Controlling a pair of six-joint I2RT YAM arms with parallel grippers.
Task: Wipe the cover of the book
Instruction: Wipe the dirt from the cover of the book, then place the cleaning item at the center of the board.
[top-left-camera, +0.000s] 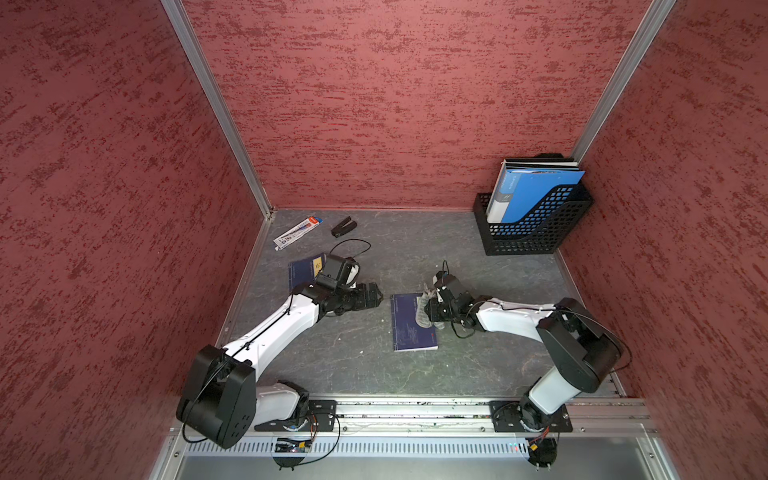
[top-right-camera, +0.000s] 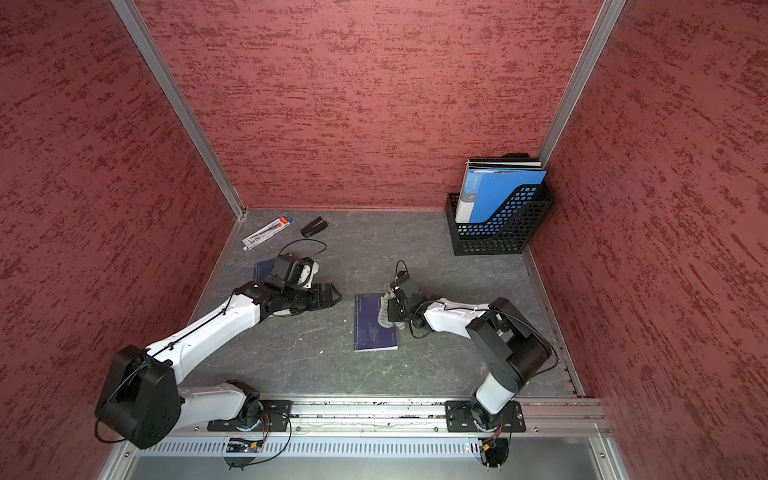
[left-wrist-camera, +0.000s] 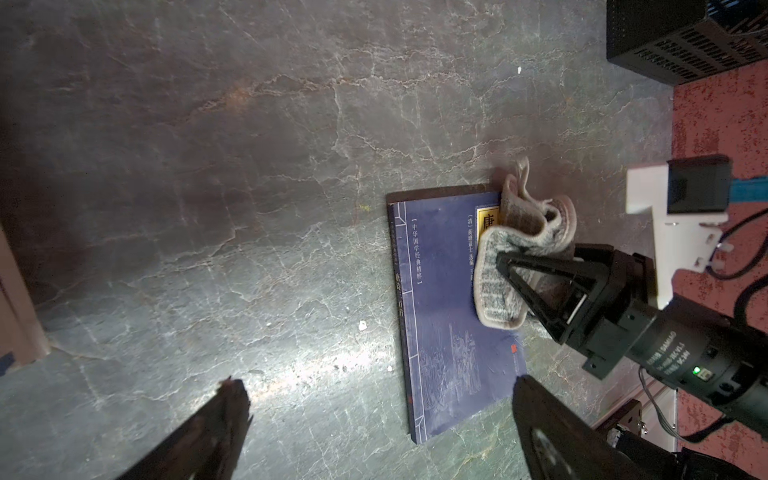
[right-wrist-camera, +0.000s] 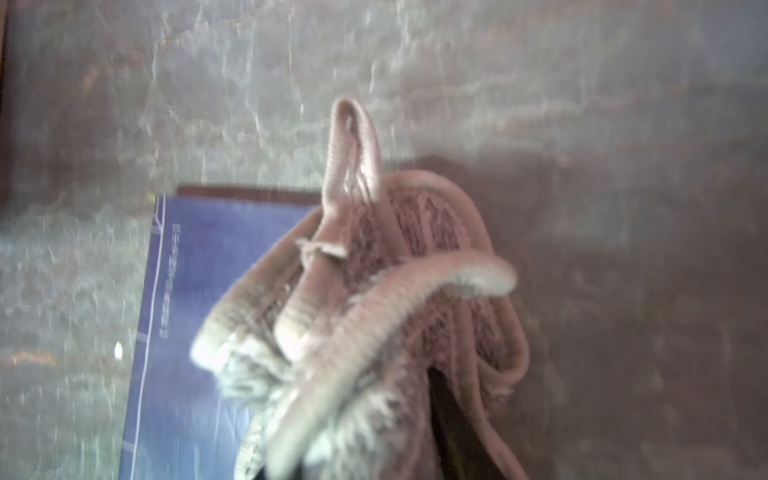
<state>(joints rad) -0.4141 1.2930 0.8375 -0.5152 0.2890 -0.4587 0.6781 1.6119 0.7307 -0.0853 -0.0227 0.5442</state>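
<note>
Books, two, both dark blue. The book (top-left-camera: 411, 330) to be wiped lies flat mid-table (top-left-camera: 353, 370) between the arms. The second book (top-left-camera: 300, 272) sits half under the left wrist and shows in both top views only.
Cloth (top-left-camera: 423, 311), one, grey, lies on the first cover's far right corner, pinched by the right fingers (left-wrist-camera: 509, 261).
Left fingers (left-wrist-camera: 552, 440) are spread wide, empty, beside the book.
Cover reads 中华国学经典精粹 (legible in the left wrist view alone).
Rack (top-left-camera: 536, 237), one, holds a blue folder (top-left-camera: 536, 195).
Pen packet (top-left-camera: 297, 232), one, print unreadable.
</note>
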